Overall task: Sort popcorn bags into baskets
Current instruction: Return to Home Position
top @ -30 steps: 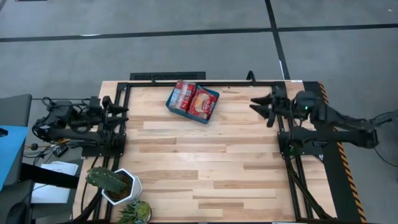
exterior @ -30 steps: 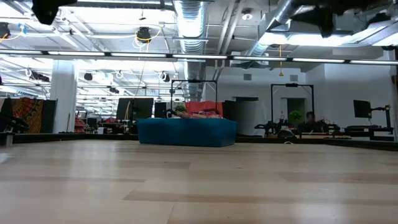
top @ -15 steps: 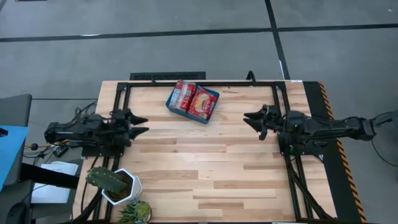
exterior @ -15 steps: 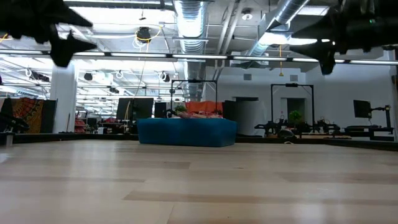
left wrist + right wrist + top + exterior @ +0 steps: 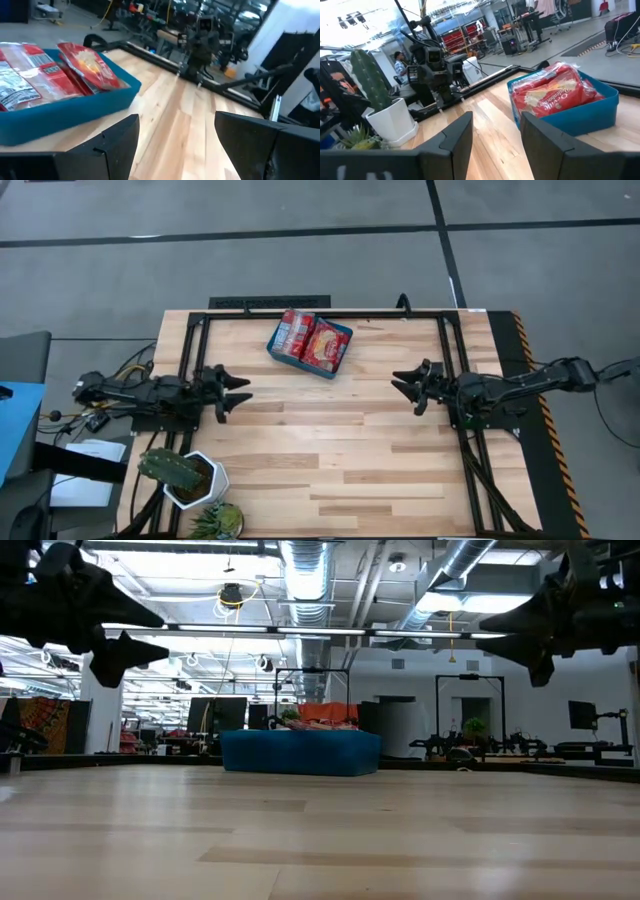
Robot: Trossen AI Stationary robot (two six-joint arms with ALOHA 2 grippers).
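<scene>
The teal-blue basket stands at the table's far edge, near the middle. Red popcorn bags lie stacked inside it; they also show in the left wrist view and the right wrist view. My left gripper hovers open over the table's left side, pointing right. My right gripper hovers open over the right side, pointing left. Both are empty and well apart from the basket.
A white pot with a cactus and a small green plant stand at the near left corner. A black frame runs along the far edge. Bare wood lies between the two grippers.
Both arms have swung down from their raised rest positions toward the table and stretched inward. The left gripper moved right and toward the near edge; the right gripper moved left and toward the near edge. The basket and bags stayed still.
</scene>
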